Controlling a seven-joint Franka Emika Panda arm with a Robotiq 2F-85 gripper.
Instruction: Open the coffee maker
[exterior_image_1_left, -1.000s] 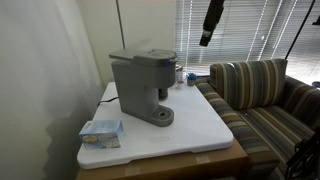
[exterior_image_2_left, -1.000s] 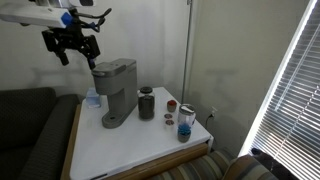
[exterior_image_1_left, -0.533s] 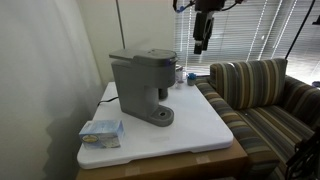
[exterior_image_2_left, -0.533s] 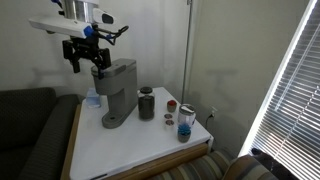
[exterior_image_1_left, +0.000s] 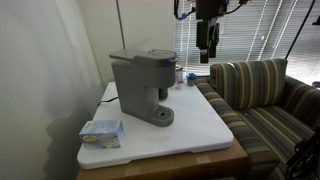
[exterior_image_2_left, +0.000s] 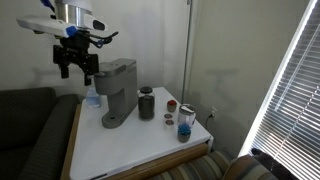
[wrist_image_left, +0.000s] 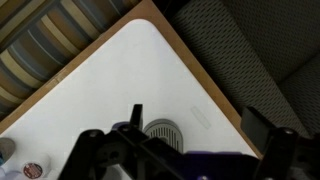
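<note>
The grey coffee maker (exterior_image_1_left: 142, 84) stands on the white table (exterior_image_1_left: 200, 125), its lid down; it also shows in an exterior view (exterior_image_2_left: 115, 90). My gripper (exterior_image_1_left: 205, 46) hangs in the air beside and slightly above the machine's head, not touching it, and appears in both exterior views (exterior_image_2_left: 75, 70). In the wrist view the gripper (wrist_image_left: 198, 125) has its fingers spread wide and empty. The machine's round drip base (wrist_image_left: 160, 130) lies below them.
A small blue and white box (exterior_image_1_left: 101, 132) lies at the table's corner. A dark canister (exterior_image_2_left: 147, 103) and small cups (exterior_image_2_left: 185, 122) stand beside the machine. A striped sofa (exterior_image_1_left: 262, 90) and a dark sofa (exterior_image_2_left: 30, 130) flank the table.
The gripper has come down from higher up and now hangs closer to the coffee maker's head. The coffee maker has not moved.
</note>
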